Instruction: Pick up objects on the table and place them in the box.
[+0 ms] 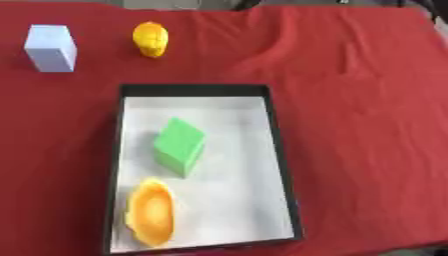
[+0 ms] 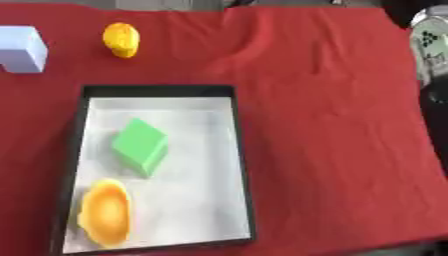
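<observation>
I see the box (image 1: 280, 150) on the red table (image 1: 367, 125); a green block (image 1: 179, 145) and orange dish (image 1: 150, 212) lie inside; a white block (image 1: 51, 47) and yellow thing (image 1: 150, 38) sit far left; of the robot hands only part of the right one shows, so I cannot tell their state.

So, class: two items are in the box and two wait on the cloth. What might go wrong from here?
The yellow rounded object looks likely to roll if nudged during a grasp. The pale blue block sits near the table's far left edge and could be pushed off. Inside the box, the green block and orange dish fill the left side, so a drop there could land on them. Only part of the right hand shows, at the right edge.
</observation>
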Tool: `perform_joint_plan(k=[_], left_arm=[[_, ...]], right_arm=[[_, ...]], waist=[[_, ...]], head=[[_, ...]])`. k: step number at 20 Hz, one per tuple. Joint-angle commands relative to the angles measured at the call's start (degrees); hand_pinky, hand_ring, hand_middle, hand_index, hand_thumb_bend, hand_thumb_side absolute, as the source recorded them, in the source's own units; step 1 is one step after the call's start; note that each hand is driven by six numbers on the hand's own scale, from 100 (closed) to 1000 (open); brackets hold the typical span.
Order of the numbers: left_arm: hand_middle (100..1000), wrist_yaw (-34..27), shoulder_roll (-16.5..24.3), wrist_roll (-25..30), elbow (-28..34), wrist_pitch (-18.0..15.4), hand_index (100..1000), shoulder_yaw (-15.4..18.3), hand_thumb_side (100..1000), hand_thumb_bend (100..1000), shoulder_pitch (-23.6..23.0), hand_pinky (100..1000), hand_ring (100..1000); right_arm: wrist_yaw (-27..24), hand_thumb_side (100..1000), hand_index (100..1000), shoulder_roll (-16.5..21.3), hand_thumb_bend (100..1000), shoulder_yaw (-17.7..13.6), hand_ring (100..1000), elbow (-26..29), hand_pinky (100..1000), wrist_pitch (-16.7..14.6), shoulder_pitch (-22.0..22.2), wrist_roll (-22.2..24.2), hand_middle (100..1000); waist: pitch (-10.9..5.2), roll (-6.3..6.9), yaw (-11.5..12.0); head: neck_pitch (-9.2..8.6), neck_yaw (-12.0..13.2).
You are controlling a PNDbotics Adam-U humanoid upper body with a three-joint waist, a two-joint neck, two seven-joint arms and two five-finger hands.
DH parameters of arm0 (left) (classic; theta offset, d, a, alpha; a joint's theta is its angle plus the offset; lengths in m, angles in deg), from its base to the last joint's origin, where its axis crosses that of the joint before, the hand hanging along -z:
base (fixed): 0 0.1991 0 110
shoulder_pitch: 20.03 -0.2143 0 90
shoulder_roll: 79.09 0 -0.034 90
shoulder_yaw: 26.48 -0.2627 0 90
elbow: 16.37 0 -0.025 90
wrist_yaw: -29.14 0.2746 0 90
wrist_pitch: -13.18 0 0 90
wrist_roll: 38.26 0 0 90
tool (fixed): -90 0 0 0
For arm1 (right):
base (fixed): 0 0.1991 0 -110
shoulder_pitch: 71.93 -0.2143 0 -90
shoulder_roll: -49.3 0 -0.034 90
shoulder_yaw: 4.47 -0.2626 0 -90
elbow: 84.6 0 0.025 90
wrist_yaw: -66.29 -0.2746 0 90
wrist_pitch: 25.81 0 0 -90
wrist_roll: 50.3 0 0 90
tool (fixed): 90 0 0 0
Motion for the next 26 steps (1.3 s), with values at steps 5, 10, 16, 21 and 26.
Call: perform_joint_plan(k=[5, 10, 16, 21, 26], left_arm=[[793, 5.9, 8.9, 9.7, -9.2, -7.5, 892, -1.0, 325, 222, 5.5, 894, 870], [803, 11.4, 9.9, 15.4, -15.1, -12.5, 884, -2.7, 347, 371, 8.9, 909, 884], [817, 19.1, 9.6, 22.5, -21.0, -16.4, 888, -6.1, 439, 520, 14.3, 919, 889], [803, 26.8, 7.7, 24.4, -26.5, -18.4, 886, -8.6, 518, 625, 19.5, 938, 898], [797, 32.0, 4.8, 24.7, -32.4, -19.2, 902, -9.6, 505, 604, 24.7, 937, 899]], right_arm=[[-0.6, 624, 893, -0.1, 100, -2.7, 803, 0.3, 987, 0.5, 1.7, 2.0, 757], [1.1, 623, 886, 0.0, 100, -2.8, 798, -0.9, 986, 0.5, 2.4, 3.3, 749], [1.5, 619, 882, 0.1, 100, -2.5, 790, -1.2, 983, 0.7, 2.3, 3.6, 742], [1.8, 624, 879, 0.0, 100, -2.6, 782, -1.2, 980, 0.6, 2.1, 3.4, 732], [0.9, 631, 877, -0.2, 100, -3.6, 776, -1.3, 979, 1.2, 2.2, 2.4, 724]], waist=[[0.27, 1.82, -1.3], [0.44, 2.01, -1.9], [0.72, 2.20, -2.6], [1.46, 2.43, -3.9], [2.30, 2.69, -5.0]], head=[[-1.38, 1.4], [-1.56, 1.9], [-1.88, 3.5], [-2.90, 5.1], [-3.77, 6.8]])
